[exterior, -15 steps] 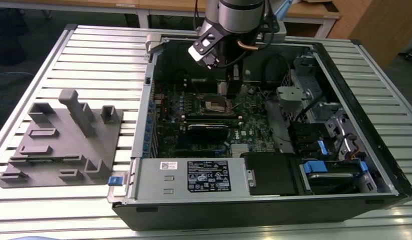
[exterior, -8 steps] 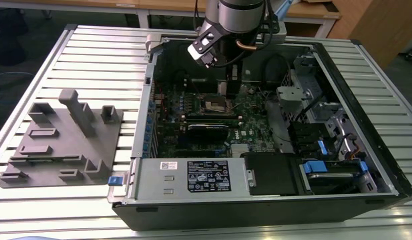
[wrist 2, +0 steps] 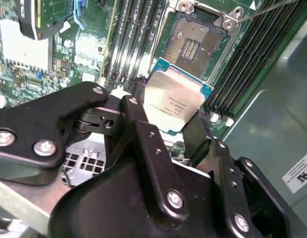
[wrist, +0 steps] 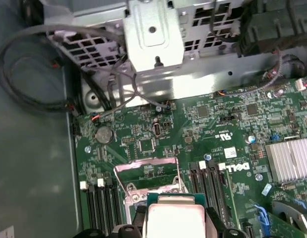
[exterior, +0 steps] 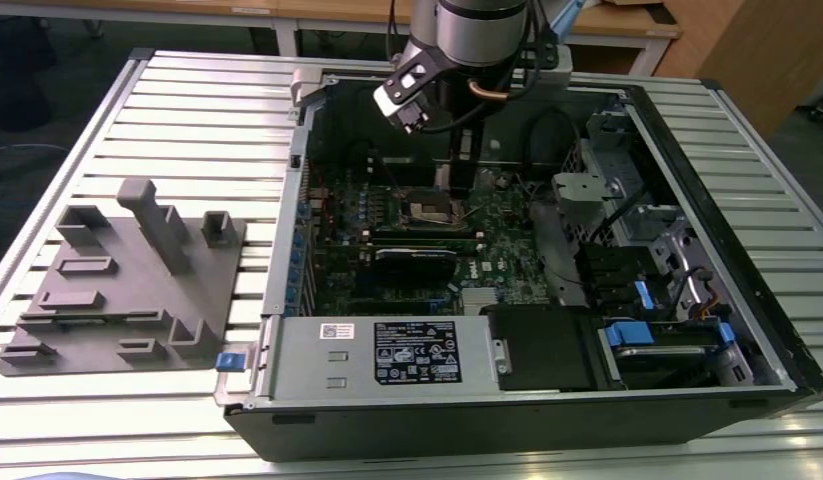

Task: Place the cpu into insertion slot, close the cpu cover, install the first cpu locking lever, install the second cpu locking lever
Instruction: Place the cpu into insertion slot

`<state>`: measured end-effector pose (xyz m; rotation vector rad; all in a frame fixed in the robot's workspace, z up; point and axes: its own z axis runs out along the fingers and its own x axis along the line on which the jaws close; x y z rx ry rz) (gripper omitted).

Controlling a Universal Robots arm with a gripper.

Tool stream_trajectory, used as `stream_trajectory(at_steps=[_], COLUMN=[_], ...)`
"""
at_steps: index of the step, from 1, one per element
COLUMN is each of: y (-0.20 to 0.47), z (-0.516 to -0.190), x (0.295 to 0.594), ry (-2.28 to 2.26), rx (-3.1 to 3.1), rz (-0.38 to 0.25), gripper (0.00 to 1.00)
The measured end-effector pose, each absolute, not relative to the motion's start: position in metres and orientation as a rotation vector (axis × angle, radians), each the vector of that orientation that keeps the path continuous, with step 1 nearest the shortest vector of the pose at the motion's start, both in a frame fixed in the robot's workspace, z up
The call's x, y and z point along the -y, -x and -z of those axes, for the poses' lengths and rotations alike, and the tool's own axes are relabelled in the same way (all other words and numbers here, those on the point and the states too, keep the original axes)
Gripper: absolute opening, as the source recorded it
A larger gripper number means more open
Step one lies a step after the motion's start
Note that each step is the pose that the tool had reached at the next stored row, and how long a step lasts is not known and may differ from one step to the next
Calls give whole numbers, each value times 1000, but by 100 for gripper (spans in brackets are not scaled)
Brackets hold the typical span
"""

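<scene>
My gripper [wrist 2: 165, 119] is shut on the cpu [wrist 2: 175, 101], a pale silver square chip with a teal edge, pinched at two opposite sides by the black fingers [wrist 2: 143, 134]. The cpu hangs tilted a little short of the insertion slot [wrist 2: 193, 42], whose dark pin field lies bare inside its silvery rim. In the first wrist view the cpu [wrist: 175, 218] sits between the fingers of the gripper [wrist: 175, 224], and just beyond it the cpu cover [wrist: 146, 168] stands swung up. A thin wire lever [wrist 2: 265, 11] sticks out beside the slot. In the exterior view the arm [exterior: 467, 40] reaches down over the insertion slot [exterior: 434, 208].
The open computer case [exterior: 298, 190] lies on a slatted table, with a grey fixture block [exterior: 124, 285] at the exterior view's left. Black memory slots [wrist 2: 128, 39] flank the socket. A metal drive cage [wrist: 153, 29], loose cables [wrist: 24, 74] and a finned heat sink [wrist: 289, 158] surround the board.
</scene>
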<state>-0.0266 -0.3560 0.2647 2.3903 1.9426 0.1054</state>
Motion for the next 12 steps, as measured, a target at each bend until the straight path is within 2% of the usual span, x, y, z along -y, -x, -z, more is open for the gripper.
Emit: stream_trajectory(at_steps=[12], y=[27], z=[-265], x=[356], ry=[-2394], rx=[-1938], rz=[-105], gripper=[54])
